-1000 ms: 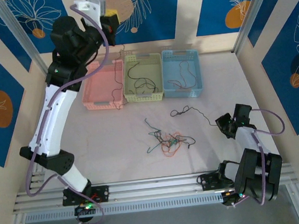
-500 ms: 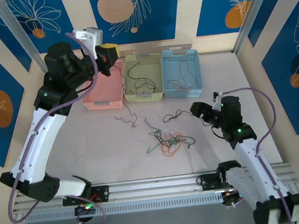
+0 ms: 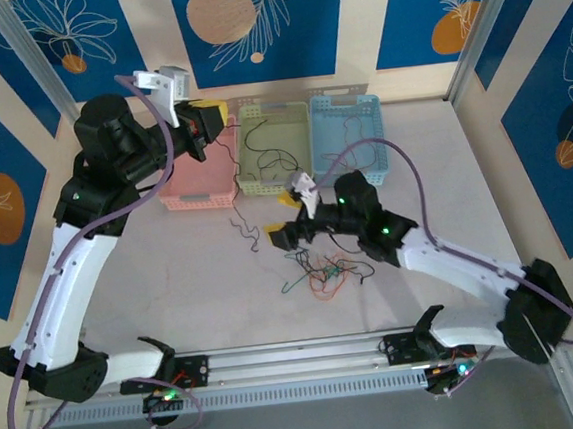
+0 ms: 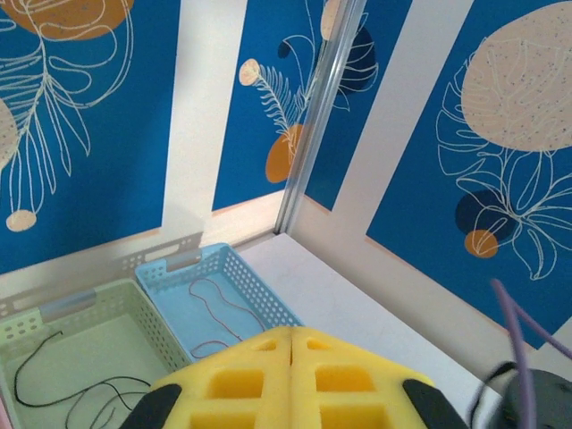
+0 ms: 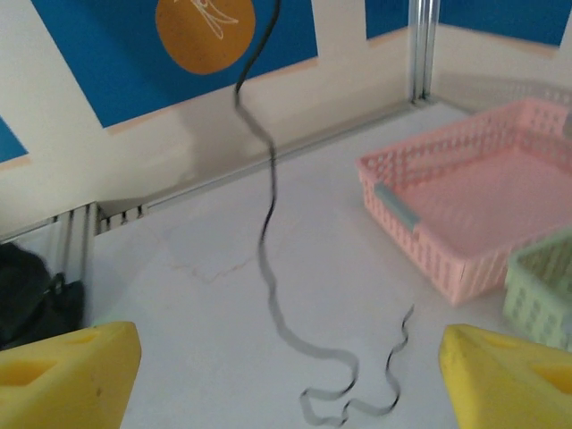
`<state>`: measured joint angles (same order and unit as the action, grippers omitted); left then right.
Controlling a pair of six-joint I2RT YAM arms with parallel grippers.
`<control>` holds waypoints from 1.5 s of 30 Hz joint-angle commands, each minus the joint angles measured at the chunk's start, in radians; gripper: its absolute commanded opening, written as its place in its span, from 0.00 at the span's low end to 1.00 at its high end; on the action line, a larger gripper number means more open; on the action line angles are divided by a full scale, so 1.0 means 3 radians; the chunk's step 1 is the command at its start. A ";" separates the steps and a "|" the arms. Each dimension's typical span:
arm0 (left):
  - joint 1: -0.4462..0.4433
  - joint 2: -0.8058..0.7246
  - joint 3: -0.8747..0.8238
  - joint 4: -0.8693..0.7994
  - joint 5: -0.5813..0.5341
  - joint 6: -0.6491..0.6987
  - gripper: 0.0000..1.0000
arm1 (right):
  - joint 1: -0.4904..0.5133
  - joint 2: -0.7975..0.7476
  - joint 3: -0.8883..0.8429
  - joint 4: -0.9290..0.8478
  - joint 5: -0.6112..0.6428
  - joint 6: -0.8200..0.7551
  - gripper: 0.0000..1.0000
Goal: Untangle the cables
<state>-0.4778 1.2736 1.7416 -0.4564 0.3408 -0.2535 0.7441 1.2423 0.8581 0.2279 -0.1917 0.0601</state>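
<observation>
While blue leaf-print walls [image 3: 280, 24] surround it, the table [image 3: 445, 191] bears cables [image 3: 321, 269].

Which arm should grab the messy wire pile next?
Probably right. The right claw is open beside the tangle; the left claw is shut, high by the pink basket, a black cable dangling from it.

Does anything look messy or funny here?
Yes. A black cable dangles from up high beside the pink basket, its tail squiggling on the table instead of inside. A knotted bunch of cables sits mid-table too.
</observation>
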 commanded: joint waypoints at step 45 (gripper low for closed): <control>0.0013 -0.1630 -0.1426 -0.0905 -0.0793 0.0286 1.00 | -0.0353 0.0876 0.1893 -0.0052 -0.0458 -0.0054 0.00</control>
<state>-0.4778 0.8570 1.3750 -0.6121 0.2138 -0.2020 0.6552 1.5238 1.3598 0.2443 -0.3584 0.0784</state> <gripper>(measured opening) 0.998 0.059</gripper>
